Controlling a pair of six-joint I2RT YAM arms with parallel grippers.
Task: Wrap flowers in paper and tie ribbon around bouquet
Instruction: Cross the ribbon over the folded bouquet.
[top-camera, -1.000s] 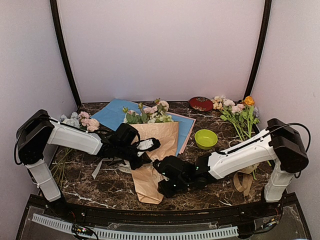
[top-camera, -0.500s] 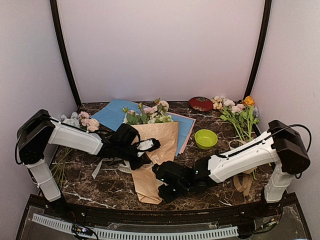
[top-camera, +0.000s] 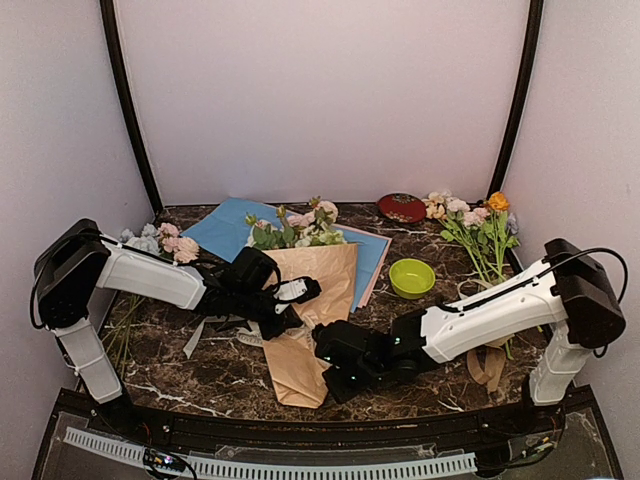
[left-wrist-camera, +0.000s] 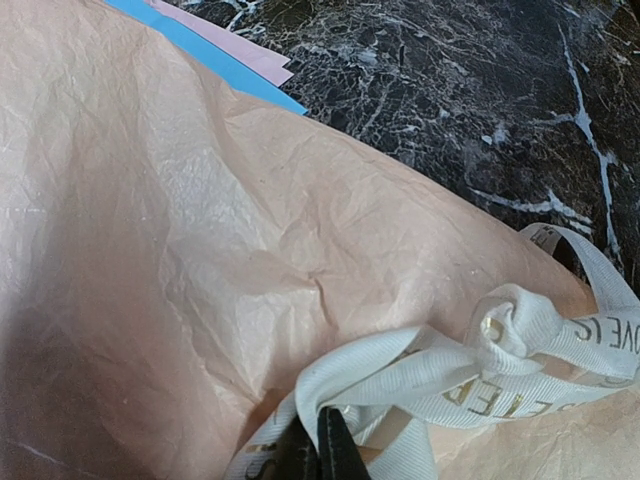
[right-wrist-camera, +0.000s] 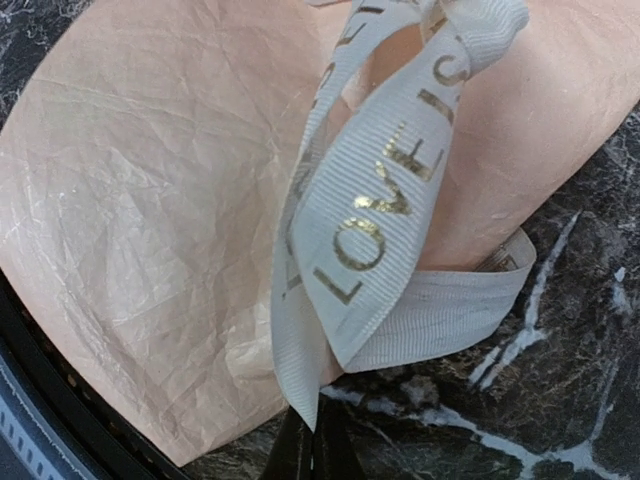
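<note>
**Both pincers nipped shut on the ribbon**

The bouquet (top-camera: 312, 300) lies mid-table on the dark marble table (top-camera: 220, 378). Its tan paper (left-wrist-camera: 200, 250) cone points at the near edge. The pink-cream flowers (top-camera: 297, 226) lie toward the back edge, over a light blue sheet (top-camera: 222, 228). The left gripper (left-wrist-camera: 318, 452), jaws closed, pinches the cream ribbon (right-wrist-camera: 385, 215) at the cone's left side. The right gripper (right-wrist-camera: 314, 447), likewise closed, grips a ribbon end by the cone's right edge.
</note>
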